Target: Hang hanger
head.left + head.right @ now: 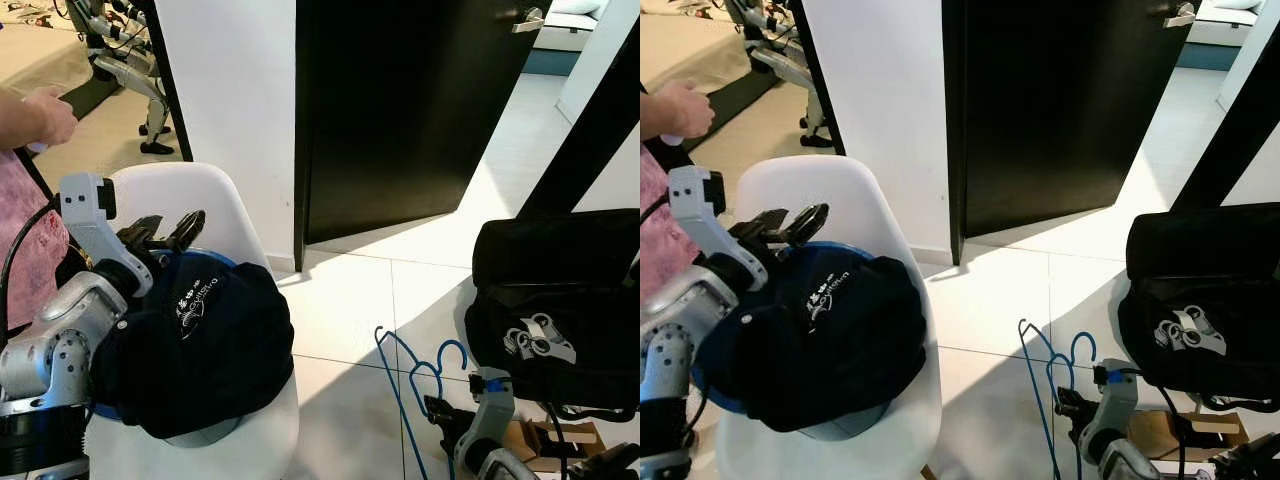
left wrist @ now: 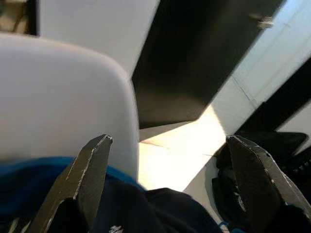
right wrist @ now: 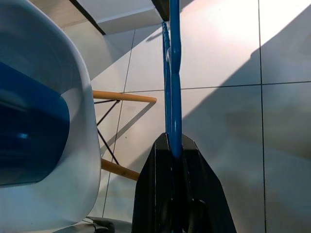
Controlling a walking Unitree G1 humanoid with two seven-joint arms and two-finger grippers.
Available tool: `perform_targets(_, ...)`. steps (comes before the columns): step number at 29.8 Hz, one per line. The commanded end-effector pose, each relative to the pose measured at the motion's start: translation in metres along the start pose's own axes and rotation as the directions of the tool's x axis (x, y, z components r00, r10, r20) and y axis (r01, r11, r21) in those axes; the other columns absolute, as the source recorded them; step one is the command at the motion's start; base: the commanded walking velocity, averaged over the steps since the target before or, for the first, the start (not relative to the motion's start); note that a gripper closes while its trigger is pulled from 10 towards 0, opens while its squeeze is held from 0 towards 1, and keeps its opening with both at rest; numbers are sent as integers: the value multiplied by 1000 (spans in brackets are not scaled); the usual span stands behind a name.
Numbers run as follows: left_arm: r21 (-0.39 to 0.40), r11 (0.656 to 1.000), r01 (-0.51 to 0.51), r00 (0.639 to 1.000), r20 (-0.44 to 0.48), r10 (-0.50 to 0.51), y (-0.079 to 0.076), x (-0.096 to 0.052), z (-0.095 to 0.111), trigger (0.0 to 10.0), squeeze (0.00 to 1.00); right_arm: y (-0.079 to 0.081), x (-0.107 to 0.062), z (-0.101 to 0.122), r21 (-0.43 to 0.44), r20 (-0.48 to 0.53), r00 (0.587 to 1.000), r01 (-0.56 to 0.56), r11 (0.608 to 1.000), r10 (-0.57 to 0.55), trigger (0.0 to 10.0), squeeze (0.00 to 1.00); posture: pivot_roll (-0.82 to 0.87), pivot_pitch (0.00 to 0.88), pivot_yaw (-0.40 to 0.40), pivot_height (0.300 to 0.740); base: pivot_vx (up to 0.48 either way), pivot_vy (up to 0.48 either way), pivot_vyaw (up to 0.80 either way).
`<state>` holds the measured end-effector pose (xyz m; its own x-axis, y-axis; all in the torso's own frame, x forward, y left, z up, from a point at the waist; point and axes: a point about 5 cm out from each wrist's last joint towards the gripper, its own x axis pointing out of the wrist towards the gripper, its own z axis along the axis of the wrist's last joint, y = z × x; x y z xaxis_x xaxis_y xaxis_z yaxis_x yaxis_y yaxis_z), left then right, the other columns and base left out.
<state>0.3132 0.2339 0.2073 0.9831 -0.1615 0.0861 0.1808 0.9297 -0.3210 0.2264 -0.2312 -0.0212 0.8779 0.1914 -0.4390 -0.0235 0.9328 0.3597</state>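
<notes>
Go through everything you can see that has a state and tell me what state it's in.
Left gripper: open, above the dark garment.
Right gripper: shut on the blue hanger.
Black door: open.
White chair: upright, holding the garment.
Black bag: on the floor.

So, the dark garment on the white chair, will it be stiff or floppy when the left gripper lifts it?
Probably floppy: the dark garment lies crumpled and sagging on the white chair. Likely light. The open left gripper may pinch loose fabric.
</notes>
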Motion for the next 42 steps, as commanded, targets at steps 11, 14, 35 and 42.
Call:
perform_targets(11,-110,936,-333,937,-146,316,23,8,-14,10000,0,1,-2,-4,8,-13,1000,0,1000,0,10000,0,-3,105,-24,740,0,0,0)
perform_targets(14,-122,909,-399,910,-172,376,31,5,-18,10000,0,1,-3,-4,8,-14,1000,-1,1000,1,10000,0,-5,106,-24,740,0,0,0)
perform_targets(35,-289,695,-658,740,-420,526,46,-9,-68,10000,0,1,-4,-3,10,-14,1000,0,1000,0,10000,0,-11,123,-25,740,0,0,0)
perform_targets(42,-255,663,-704,696,-437,570,52,-15,-73,10000,0,1,-3,-3,10,-15,1000,1,1000,-1,10000,0,-12,123,-24,740,0,0,0)
